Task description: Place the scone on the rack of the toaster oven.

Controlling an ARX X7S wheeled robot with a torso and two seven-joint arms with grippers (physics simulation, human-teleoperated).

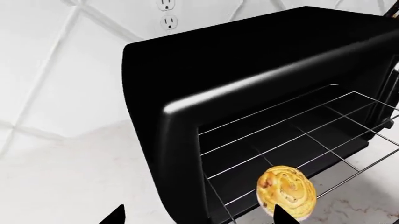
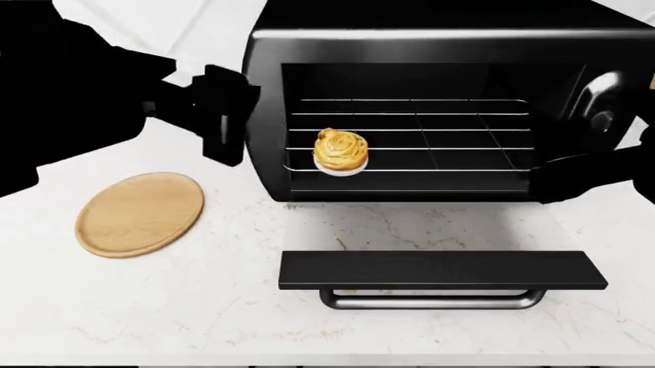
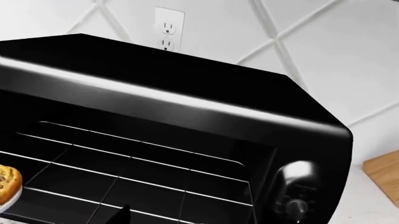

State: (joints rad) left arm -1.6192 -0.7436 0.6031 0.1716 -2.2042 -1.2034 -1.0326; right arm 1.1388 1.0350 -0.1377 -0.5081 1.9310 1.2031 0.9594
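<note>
Your scone (image 2: 341, 149) sits on the rack (image 2: 450, 134) inside the oven (image 2: 430, 38), toward its left front, door (image 2: 442, 270) dropped flat on the white marble counter (image 2: 205, 307). A bare wooden plate (image 2: 139, 212) lies left of the oven, with a white tiled wall and an outlet (image 1: 167, 14) behind. Left gripper (image 2: 220, 115) hangs by the oven's left side holding nothing, fingers apart; right gripper (image 2: 573, 176) is at the opening's right edge, can't tell its state.

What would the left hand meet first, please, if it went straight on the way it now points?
Probably the toaster oven, near its left front edge; depth is unclear, so it might reach the rack instead.
</note>
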